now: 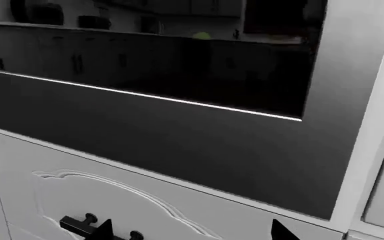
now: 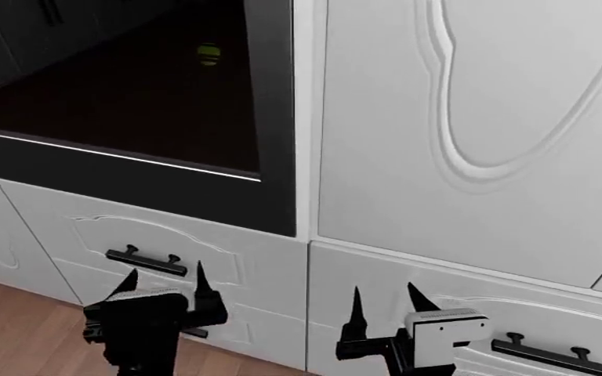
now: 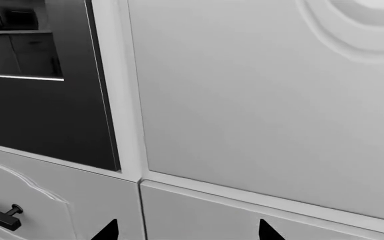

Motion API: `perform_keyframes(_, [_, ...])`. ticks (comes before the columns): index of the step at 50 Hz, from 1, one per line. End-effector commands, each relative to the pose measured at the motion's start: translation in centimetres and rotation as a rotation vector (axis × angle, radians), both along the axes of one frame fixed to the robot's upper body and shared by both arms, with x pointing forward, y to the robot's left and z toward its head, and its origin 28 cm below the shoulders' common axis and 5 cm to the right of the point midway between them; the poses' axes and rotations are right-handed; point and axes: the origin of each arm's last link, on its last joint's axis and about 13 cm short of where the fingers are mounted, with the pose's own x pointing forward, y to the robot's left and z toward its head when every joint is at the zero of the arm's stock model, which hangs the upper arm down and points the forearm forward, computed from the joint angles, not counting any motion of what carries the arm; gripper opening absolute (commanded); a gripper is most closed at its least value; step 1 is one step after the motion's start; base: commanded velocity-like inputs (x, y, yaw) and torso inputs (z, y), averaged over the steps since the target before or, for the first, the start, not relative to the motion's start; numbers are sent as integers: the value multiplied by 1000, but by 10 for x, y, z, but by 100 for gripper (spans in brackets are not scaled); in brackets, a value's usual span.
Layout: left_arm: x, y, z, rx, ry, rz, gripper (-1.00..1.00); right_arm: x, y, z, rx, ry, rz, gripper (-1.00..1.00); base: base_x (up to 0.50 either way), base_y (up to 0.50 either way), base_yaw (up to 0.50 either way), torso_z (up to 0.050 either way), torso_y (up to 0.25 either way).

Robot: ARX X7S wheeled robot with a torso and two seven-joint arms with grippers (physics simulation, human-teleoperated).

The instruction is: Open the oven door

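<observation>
Oven door (image 2: 144, 176): I saw it shut flush in the cabinet front, upper left of my head view, dark glass above a thin silver stripe (image 2: 123, 157).
Left gripper (image 2: 161, 287): I had it spread open, holding nothing, below the door and before the white drawer front (image 2: 248, 274) with a black bar handle (image 2: 146, 262).
Right gripper (image 2: 385, 304): also open and empty, I held it before the neighbouring drawer, under the carved white cabinet door (image 2: 469, 125).
</observation>
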Motion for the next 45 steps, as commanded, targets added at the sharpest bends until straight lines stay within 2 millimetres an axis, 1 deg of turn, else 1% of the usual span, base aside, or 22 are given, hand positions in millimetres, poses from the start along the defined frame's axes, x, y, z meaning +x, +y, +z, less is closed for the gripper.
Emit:
perform_keyframes(1, [34, 43, 144, 61, -297, 132, 100, -2, 3, 5, 21, -9, 29, 100, 0, 0, 0, 0, 0])
perform_keyframes(2, [41, 48, 172, 200, -385, 126, 100, -1, 3, 6, 25, -12, 35, 100, 0, 0, 0, 0, 0])
perform_keyframes(3, [48, 52, 199, 376, -482, 116, 100, -2, 4, 7, 30, -15, 40, 100, 0, 0, 0, 0, 0])
perform_keyframes(4, [55, 55, 222, 553, -576, 105, 100, -2, 4, 7, 32, -18, 44, 100, 0, 0, 0, 0, 0])
perform_keyframes(5, [61, 57, 238, 732, -665, 87, 100, -2, 4, 8, 35, -21, 47, 100, 0, 0, 0, 0, 0])
perform_keyframes(6, [66, 59, 253, 913, -751, 72, 100, -3, 4, 8, 36, -23, 49, 100, 0, 0, 0, 0, 0])
perform_keyframes(9, [75, 60, 286, 1408, -990, 4, 100, -3, 3, 10, 42, -29, 49, 100, 0, 0, 0, 0, 0])
perform_keyframes(11, [76, 60, 302, 1597, -1094, -33, 100, -4, 3, 11, 46, -30, 48, 100, 0, 0, 0, 0, 0])
perform_keyframes(12, [76, 60, 312, 1663, -1128, -40, 100, -4, 3, 12, 47, -31, 47, 100, 0, 0, 0, 0, 0])
perform_keyframes(14, [74, 59, 327, 1712, -1157, -55, 100, -4, 3, 12, 51, -32, 44, 100, 0, 0, 0, 0, 0])
perform_keyframes(18, [76, 58, 344, 1743, -1148, -101, 100, -4, 2, 12, 58, -35, 32, 100, 0, 0, 0, 0, 0])
perform_keyframes(25, [81, 58, 357, 1703, -1113, -114, 100, -4, 0, 13, 64, -41, 6, 100, 0, 0, 0, 0, 0])
perform_keyframes(28, [84, 59, 359, 1681, -1075, -112, 100, -4, -1, 15, 66, -47, -2, 100, 0, 0, 0, 0, 0])
perform_keyframes(31, [91, 62, 356, 1661, -931, -129, 100, -4, -1, 16, 72, -51, -6, 100, 0, 0, 0, 0, 0])
perform_keyframes(35, [101, 64, 353, 1628, -797, -153, 100, -4, -2, 16, 72, -53, -11, 100, 0, 0, 0, 0, 0])
perform_keyframes(39, [102, 64, 352, 1617, -761, -167, 100, -3, -4, 15, 71, -53, -21, 100, 0, 0, 0, 0, 0])
perform_keyframes(45, [99, 63, 354, 1627, -767, -205, 100, -2, -4, 14, 66, -46, -23, 100, 0, 0, 0, 0, 0])
